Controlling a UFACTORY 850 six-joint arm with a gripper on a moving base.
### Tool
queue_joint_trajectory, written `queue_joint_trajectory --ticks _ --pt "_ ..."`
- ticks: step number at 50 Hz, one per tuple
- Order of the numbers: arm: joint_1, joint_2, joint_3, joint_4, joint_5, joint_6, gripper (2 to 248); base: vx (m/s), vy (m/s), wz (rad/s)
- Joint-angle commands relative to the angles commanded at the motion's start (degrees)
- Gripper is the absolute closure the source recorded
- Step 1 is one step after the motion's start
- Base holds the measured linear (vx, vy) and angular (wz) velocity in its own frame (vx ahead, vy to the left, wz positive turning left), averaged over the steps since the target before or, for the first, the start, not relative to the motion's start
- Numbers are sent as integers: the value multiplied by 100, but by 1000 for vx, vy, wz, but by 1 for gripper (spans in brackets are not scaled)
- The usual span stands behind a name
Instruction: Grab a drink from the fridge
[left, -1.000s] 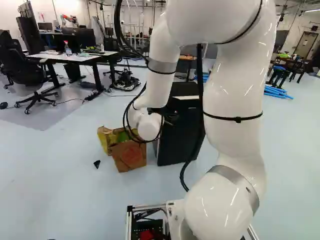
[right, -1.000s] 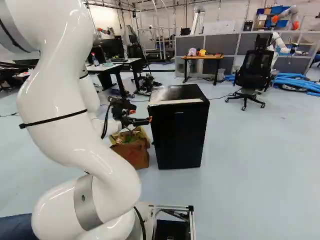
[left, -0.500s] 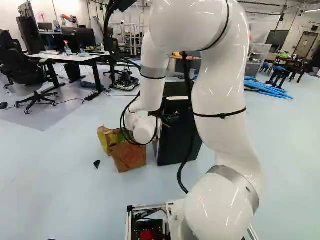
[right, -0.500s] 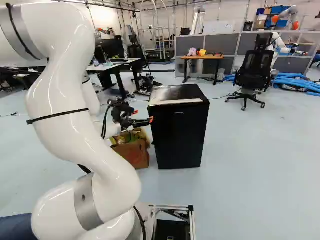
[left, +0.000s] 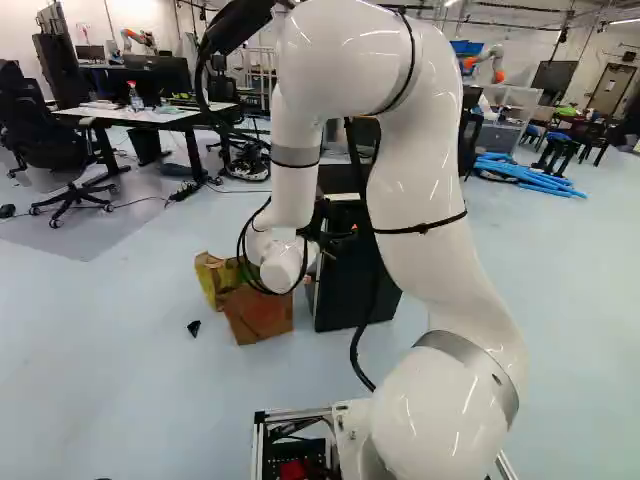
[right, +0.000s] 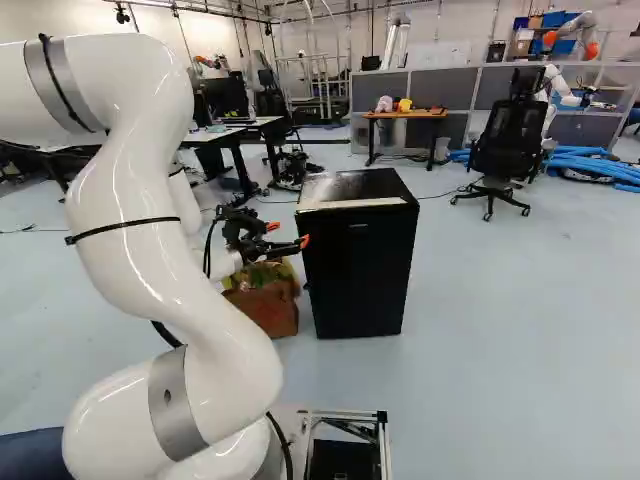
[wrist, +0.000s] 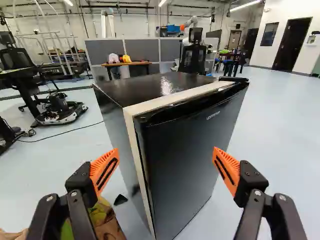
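**While the Fingers Stand Apart: One Black Fridge, Door To**

Fridge (right: 358, 255): one, black, on the floor, ahead of the arm (left: 430, 190). Cream band along the top front edge and down one front edge; one small black fitting (wrist: 234, 79) at the end of the top front edge farther from the bag. Contents, any drink included: hidden behind the door.

Fingers (right: 287, 247): two, released, gripping nothing; orange pads (wrist: 111, 159) well apart, the fridge ahead between them. In the right base view one tip meets the outline of the fridge's side edge; whether it touches cannot be told.

Bag (left: 258, 312): one, brown, on the floor beside the fridge's lower corner, below the fingers; yellow and green matter in it, jumbled, uncounted. Partly cut off in the wrist view.

Black scrap (left: 193, 327): one on the floor near the bag in the left base view, one in the wrist view; whether the same piece, unclear.

Obstructions: in the left base view the arm covers part of the fridge and the bag's upper edge.

Beyond the fridge: one wood-topped counter (right: 432, 115); one yellow item (right: 404, 105) on it; one black chair (right: 507, 145) near its right end in the right base view; blue tubes (right: 590, 163), bundled, uncounted.
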Motion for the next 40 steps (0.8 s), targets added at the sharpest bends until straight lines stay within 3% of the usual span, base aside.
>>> queue_joint_trajectory --ticks 40 --pt "-142 -208 -361 4 0 0 3 0 0 0"
